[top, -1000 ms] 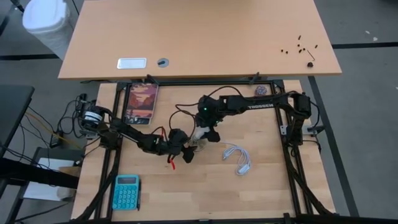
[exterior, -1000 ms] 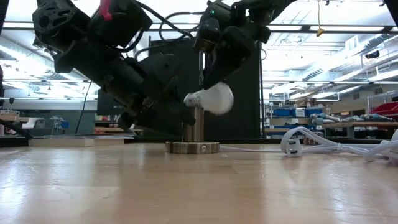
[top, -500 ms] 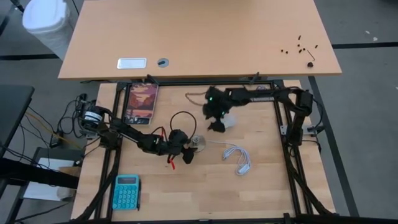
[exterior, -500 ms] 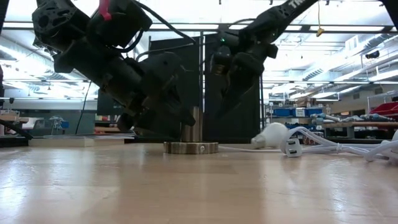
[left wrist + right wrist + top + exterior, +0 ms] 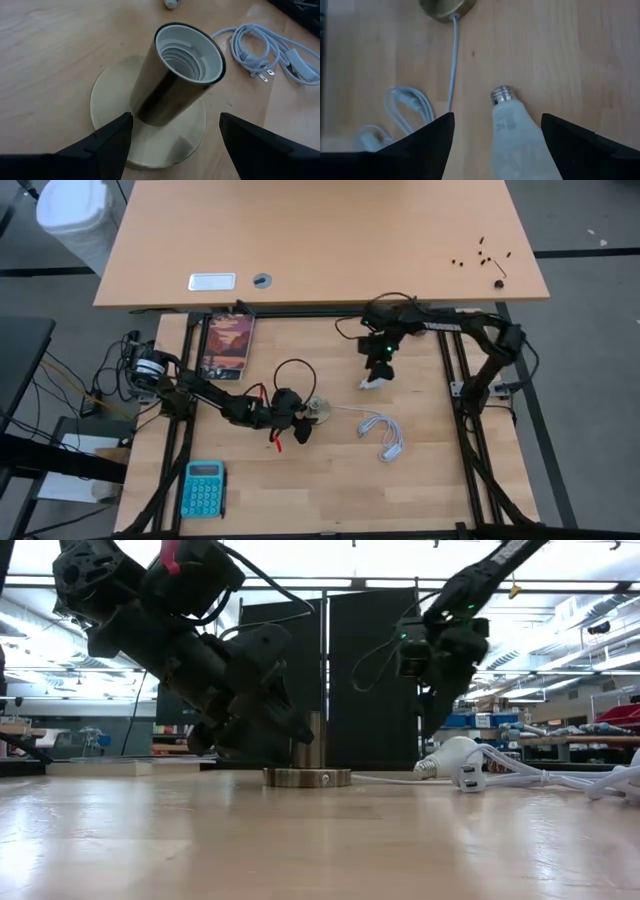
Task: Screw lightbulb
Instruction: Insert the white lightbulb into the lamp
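The white lightbulb (image 5: 372,383) lies on its side on the table, right of the socket, its silvery screw base (image 5: 501,94) pointing toward the socket. My right gripper (image 5: 497,117) hangs open just above it, one finger on each side, touching nothing. The brass-grey socket (image 5: 172,75) stands upright on its round disc (image 5: 150,150), its threaded mouth bare. My left gripper (image 5: 303,420) is open, its fingers low on either side of the socket's tube. In the low view the bulb (image 5: 450,755) rests beside the cable plug.
A coiled white cable (image 5: 383,432) with a plug lies right of the socket, close to the bulb. A teal calculator (image 5: 203,488) sits near the front left and a picture card (image 5: 229,345) at the far left. A wooden desk (image 5: 320,240) stands beyond the table.
A second ago the bulb hung tilted at my right gripper over the socket's mouth. It has come out of the gripper and fallen to the table right of the socket. My right gripper has swung toward the table's right and far side and now stands over the bulb.
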Controlling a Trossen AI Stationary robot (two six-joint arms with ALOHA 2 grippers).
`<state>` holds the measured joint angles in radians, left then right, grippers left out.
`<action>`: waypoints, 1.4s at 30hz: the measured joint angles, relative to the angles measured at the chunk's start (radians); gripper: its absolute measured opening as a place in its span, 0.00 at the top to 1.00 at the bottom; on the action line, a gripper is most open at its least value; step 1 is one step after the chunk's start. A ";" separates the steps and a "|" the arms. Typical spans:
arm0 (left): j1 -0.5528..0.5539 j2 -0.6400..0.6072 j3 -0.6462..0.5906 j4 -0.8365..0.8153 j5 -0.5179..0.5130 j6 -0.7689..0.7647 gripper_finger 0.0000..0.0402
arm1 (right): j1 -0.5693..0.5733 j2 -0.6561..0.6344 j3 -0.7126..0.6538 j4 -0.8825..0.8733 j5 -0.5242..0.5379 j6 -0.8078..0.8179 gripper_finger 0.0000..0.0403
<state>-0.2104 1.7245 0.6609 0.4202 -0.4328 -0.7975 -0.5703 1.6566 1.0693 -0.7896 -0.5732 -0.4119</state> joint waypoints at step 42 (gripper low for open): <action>0.015 -0.002 0.000 0.007 0.115 -0.092 0.25 | -0.008 -0.169 -0.580 0.823 0.115 0.098 0.24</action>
<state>-0.1951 1.7226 0.6609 0.4269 -0.3178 -0.8893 -0.5785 1.4876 0.4894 0.0336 -0.4583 -0.3139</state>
